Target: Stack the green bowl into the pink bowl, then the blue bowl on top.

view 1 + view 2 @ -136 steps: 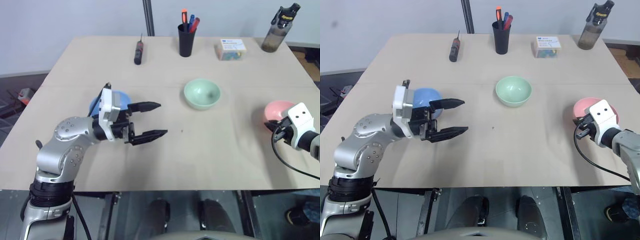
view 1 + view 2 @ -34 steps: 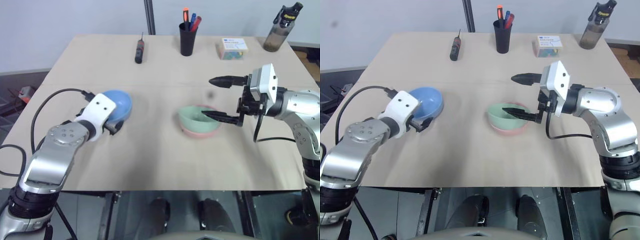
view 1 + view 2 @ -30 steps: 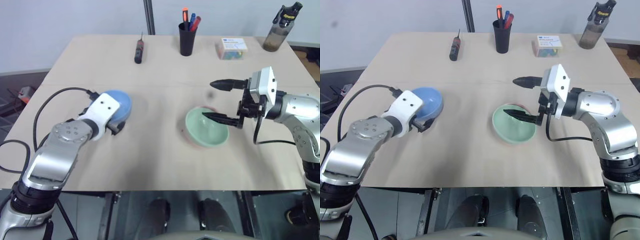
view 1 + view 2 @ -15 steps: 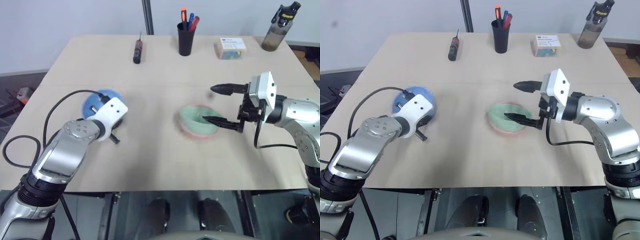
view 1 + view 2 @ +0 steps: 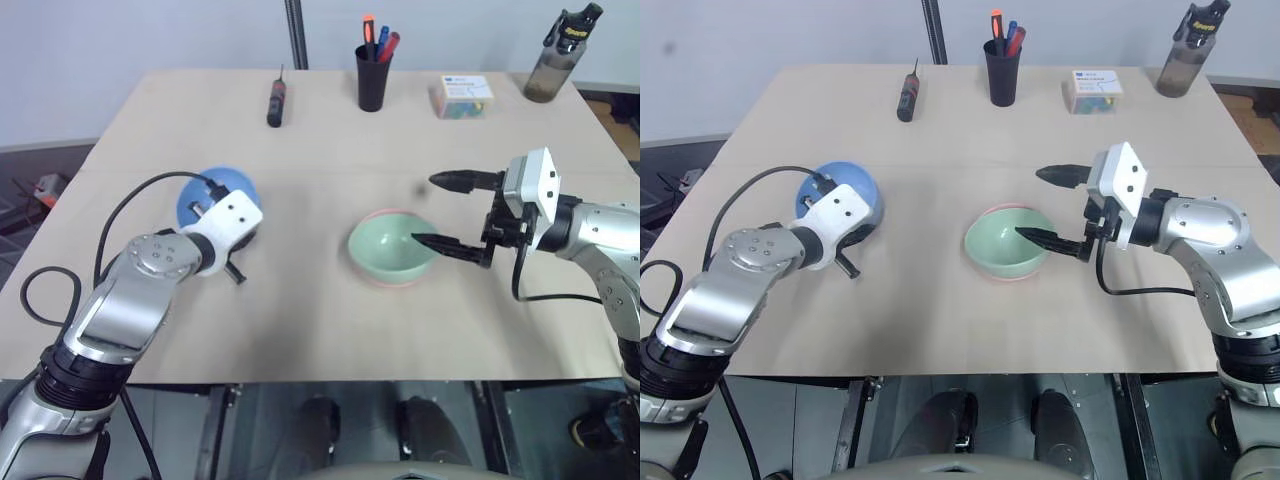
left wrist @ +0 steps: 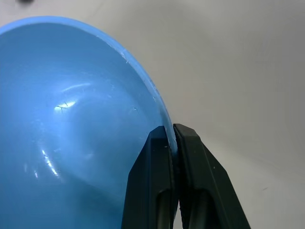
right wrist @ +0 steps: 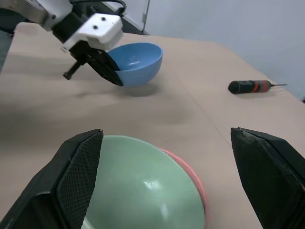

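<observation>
Table (image 5: 300,330): a pale wooden top that carries everything below.

Right gripper (image 5: 448,212): held over the right half of the table, its two black fingers spread wide apart and grasping nothing. One finger reaches just over the near rim of the stacked bowls; the other points out above the bare table behind them.

Left gripper (image 7: 110,71): low over the left half of the table, its fingers pinched together on the rim of the blue bowl (image 6: 71,109) (the wrist view shows the thin wall caught between the two fingertips (image 6: 159,138)).

Blue bowl: on the left part of the table, well apart from the other two bowls, tipped up on its side with the held edge raised. Its lower edge is clear of the table.

Green bowl (image 5: 1006,241): nested upright inside the pink bowl (image 7: 190,174), slightly right of the table's middle. Of the pink bowl, a thin crescent of rim shows around the green one.

Objects along the far edge, left to right:
- a screwdriver (image 5: 276,100) with a dark handle, lying flat;
- a black cup (image 5: 373,82) standing upright, with pens (image 5: 381,42) in it;
- a small box (image 5: 463,97);
- a dark bottle (image 5: 559,56), upright at the far right corner.

Cable (image 5: 110,250): black, arching from the left wrist toward the table's near edge.
</observation>
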`<state>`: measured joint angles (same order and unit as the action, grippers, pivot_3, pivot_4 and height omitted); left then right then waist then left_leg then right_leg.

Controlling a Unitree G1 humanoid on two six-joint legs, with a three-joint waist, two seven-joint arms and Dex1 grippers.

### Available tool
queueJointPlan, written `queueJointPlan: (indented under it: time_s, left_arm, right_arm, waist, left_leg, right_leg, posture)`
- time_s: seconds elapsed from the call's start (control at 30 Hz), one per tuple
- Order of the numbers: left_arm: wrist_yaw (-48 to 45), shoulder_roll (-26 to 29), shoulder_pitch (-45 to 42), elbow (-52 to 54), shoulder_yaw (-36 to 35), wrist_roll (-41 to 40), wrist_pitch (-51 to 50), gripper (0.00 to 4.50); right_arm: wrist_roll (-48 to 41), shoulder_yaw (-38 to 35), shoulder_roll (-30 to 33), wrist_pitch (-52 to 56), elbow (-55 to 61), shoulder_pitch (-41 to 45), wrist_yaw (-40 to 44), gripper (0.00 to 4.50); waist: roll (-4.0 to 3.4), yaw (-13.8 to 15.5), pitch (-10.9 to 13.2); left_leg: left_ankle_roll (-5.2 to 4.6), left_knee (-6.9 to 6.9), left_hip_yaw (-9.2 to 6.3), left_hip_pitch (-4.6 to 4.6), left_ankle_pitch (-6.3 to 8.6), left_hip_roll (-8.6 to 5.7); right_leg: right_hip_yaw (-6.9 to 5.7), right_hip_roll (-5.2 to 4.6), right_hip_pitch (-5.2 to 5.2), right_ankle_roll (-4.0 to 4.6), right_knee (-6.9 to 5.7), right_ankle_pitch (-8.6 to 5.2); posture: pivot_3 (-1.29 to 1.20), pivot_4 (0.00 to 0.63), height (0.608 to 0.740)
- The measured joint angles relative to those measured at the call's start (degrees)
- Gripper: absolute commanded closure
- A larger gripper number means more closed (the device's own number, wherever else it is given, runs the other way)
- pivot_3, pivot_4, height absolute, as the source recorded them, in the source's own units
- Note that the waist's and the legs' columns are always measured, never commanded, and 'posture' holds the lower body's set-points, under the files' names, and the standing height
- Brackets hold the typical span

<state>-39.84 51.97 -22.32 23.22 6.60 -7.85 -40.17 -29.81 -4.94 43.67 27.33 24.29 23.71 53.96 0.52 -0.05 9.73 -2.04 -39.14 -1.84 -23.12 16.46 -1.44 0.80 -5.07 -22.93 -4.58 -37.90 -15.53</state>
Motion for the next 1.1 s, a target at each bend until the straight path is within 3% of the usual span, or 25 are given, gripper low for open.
queueJointPlan:
  time_s: [0.17, 0.37, 0.47, 0.8, 0.87, 0.9, 0.93, 0.97, 1.07, 1.1]
  left_arm:
    - [-10.47, -2.76, -5.77, -1.51, 0.11, -4.28, 16.29, 4.46]
    - [-23.79, -7.03, -16.07, -11.17, 3.39, -7.32, 25.74, 4.46]
    - [-30.14, -9.68, -20.51, -15.94, 5.40, -8.14, 29.62, 4.46]
    - [-43.11, -15.41, -28.09, -28.27, 9.23, -7.79, 37.90, 4.46]
    - [-43.75, -15.82, -28.33, -28.79, 9.49, -7.67, 38.05, 3.71]
    - [-43.82, -15.88, -28.36, -28.85, 9.52, -7.63, 38.06, 3.71]
    - [-43.99, -16.76, -28.60, -28.98, 9.66, -7.50, 38.07, 3.19]
    - [-43.96, -17.05, -28.69, -28.98, 9.66, -7.50, 38.08, 3.00]
    - [-41.83, -19.76, -28.80, -28.93, 9.19, -7.62, 38.31, 1.87]
    - [-41.01, -19.82, -28.76, -28.87, 8.84, -7.66, 38.05, 1.87]
  right_arm:
    - [-2.64, -10.79, 4.37, 1.60, 5.50, -12.61, 0.63, 0.00]
    - [-5.12, -29.54, 5.88, 5.05, 11.41, -31.70, 1.78, 0.00]
    - [-6.76, -36.79, 5.17, 5.39, 13.62, -37.17, 2.00, 0.00]
    - [-11.10, -43.72, 2.14, 3.67, 18.63, -44.26, 1.83, 0.00]
    - [-11.20, -43.86, 2.11, 3.61, 18.74, -44.68, 1.76, 0.00]
    - [-11.22, -43.88, 2.11, 3.61, 18.76, -44.75, 1.74, 0.00]
    - [-11.34, -43.98, 2.11, 3.55, 19.23, -45.22, 1.57, 0.00]
    - [-11.35, -43.98, 2.11, 3.55, 19.38, -45.29, 1.54, 0.00]
    - [-11.27, -42.85, 2.22, 3.08, 19.71, -45.04, 0.92, 0.00]
    - [-11.25, -42.26, 2.24, 3.04, 19.69, -44.79, 0.81, 0.00]
  waist:
    - [-0.01, 0.93, -0.02]
    - [0.01, 0.88, -0.04]
    - [0.00, 0.41, -0.05]
    - [0.02, -0.46, -0.07]
    - [0.02, -0.48, -0.07]
    - [0.02, -0.48, -0.07]
    - [0.02, -0.48, -0.07]
    - [0.02, -0.48, -0.07]
    - [0.02, -0.47, -0.07]
    - [0.02, -0.50, -0.06]
  left_leg:
    - [0.00, -0.27, -0.08, -0.58, -0.01, -0.03]
    - [-0.04, -0.31, -0.04, -0.58, -0.01, -0.13]
    - [-0.05, -0.34, 0.03, -0.49, -0.01, -0.22]
    - [-0.05, -0.49, -0.01, -0.47, -0.01, -0.19]
    - [-0.05, -0.52, -0.01, -0.48, -0.01, -0.16]
    - [-0.05, -0.52, -0.01, -0.47, -0.01, -0.16]
    - [-0.05, -0.56, -0.03, -0.48, -0.01, -0.09]
    - [-0.05, -0.57, -0.03, -0.48, -0.01, -0.08]
    - [-0.07, -0.77, -0.08, -0.52, 0.00, -0.07]
    - [-0.08, -0.81, -0.08, -0.52, 0.00, -0.07]
  right_leg:
    - [-0.09, -0.01, -0.46, 0.00, -0.10, 0.01]
    - [-0.11, 0.09, -0.43, -0.01, -0.15, 0.01]
    - [-0.02, 0.14, -0.41, -0.02, -0.23, 0.01]
    - [-0.01, 0.16, -0.40, -0.03, -0.39, 0.00]
    - [-0.01, 0.16, -0.40, -0.03, -0.42, 0.00]
    - [0.00, 0.16, -0.40, -0.03, -0.43, 0.00]
    - [-0.02, 0.16, -0.40, -0.03, -0.47, 0.00]
    - [-0.02, 0.17, -0.39, -0.03, -0.48, 0.00]
    - [-0.06, 0.17, -0.37, -0.03, -0.56, 0.00]
    - [-0.05, 0.17, -0.37, -0.04, -0.60, 0.00]
  posture:
    - [0.00, 0.150, 0.740]
    - [0.00, 0.150, 0.740]
    - [0.00, 0.150, 0.740]
    - [0.00, 0.150, 0.740]
    - [0.00, 0.150, 0.740]
    - [0.00, 0.150, 0.740]
    - [0.00, 0.150, 0.740]
    - [0.00, 0.150, 0.740]
    - [0.00, 0.150, 0.740]
    - [0.00, 0.150, 0.740]
